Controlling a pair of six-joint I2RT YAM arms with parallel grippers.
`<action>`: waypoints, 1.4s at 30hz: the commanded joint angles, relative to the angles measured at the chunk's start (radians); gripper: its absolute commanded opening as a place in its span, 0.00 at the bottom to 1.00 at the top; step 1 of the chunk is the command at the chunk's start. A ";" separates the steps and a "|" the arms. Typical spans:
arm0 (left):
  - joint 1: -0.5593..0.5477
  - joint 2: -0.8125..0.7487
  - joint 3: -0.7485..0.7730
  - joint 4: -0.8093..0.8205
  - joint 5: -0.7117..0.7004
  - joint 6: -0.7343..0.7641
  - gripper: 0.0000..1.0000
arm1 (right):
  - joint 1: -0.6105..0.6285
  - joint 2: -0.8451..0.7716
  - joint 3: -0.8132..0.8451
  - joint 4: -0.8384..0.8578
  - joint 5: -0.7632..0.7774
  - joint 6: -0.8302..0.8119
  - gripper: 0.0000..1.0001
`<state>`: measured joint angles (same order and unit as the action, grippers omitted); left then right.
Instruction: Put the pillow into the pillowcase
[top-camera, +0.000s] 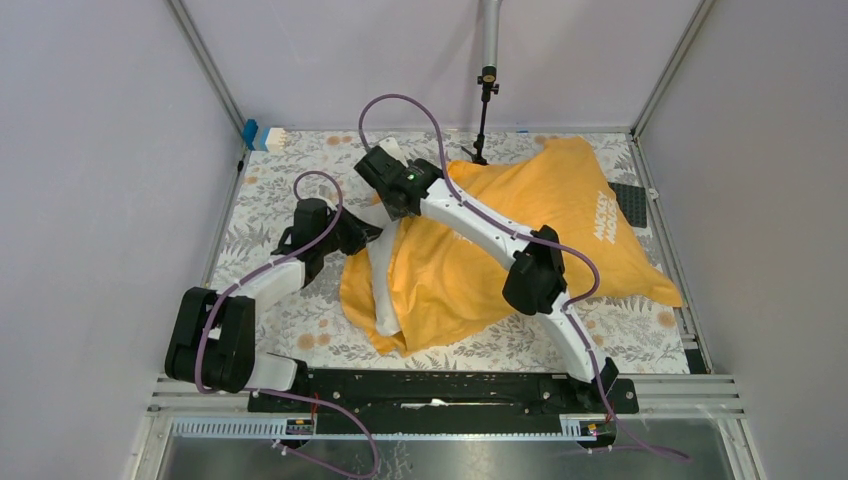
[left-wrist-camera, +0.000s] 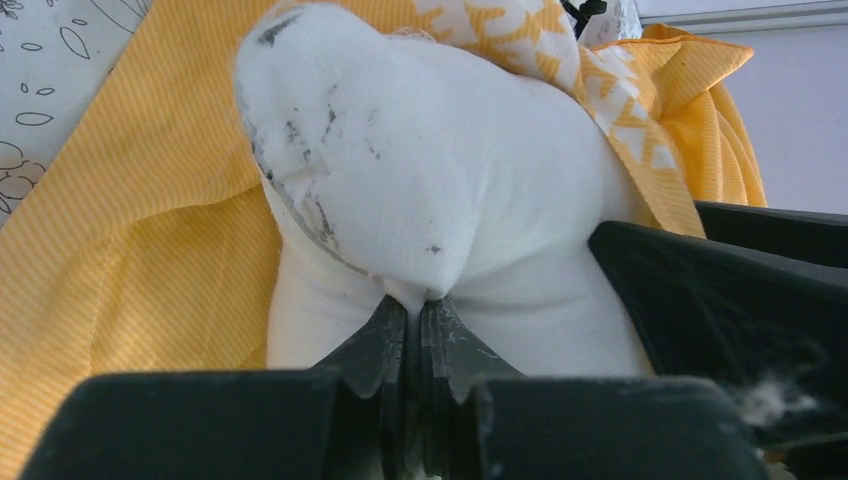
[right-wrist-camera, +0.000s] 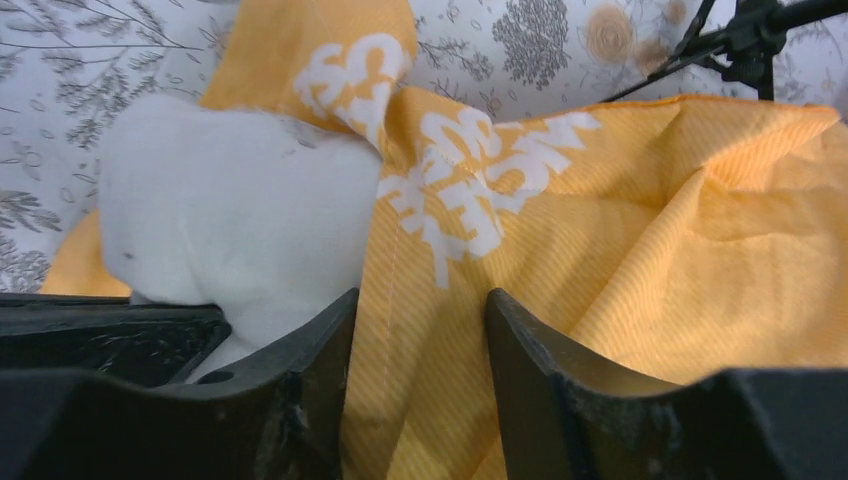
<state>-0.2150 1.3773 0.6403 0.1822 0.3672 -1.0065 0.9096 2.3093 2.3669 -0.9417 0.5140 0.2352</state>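
The orange-yellow pillowcase (top-camera: 560, 215) lies rumpled across the middle and right of the table, its mouth facing left. The white pillow (top-camera: 383, 290) sticks out of that mouth as a strip; the rest is inside. My left gripper (top-camera: 372, 232) is at the mouth, and in the left wrist view it (left-wrist-camera: 413, 303) is shut on a pinch of the pillow (left-wrist-camera: 430, 160), with pillowcase (left-wrist-camera: 150, 230) on both sides. My right gripper (top-camera: 385, 158) is at the mouth's far corner. In the right wrist view its jaws (right-wrist-camera: 420, 300) stand apart with the pillowcase (right-wrist-camera: 650, 220) hem between them and the pillow (right-wrist-camera: 230, 210) to the left.
A floral cloth (top-camera: 290, 180) covers the table. A thin black stand (top-camera: 485, 110) rises at the back centre, just behind the pillowcase. A blue and white block (top-camera: 262, 137) sits in the back left corner, and a black ridged pad (top-camera: 628, 203) at the right edge.
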 joint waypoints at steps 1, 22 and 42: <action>-0.012 0.010 -0.035 0.041 0.046 0.009 0.00 | 0.005 -0.066 -0.043 0.005 0.080 0.006 0.46; -0.170 0.075 0.209 0.105 0.123 0.014 0.00 | 0.135 -0.154 0.181 0.131 -0.042 0.077 0.00; -0.097 -0.226 -0.016 -0.229 -0.112 0.075 0.45 | 0.121 -0.305 0.009 -0.002 -0.031 0.053 0.71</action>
<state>-0.3317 1.2510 0.6754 0.0742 0.3378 -0.9619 0.9760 2.1048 2.4073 -0.9001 0.4114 0.3260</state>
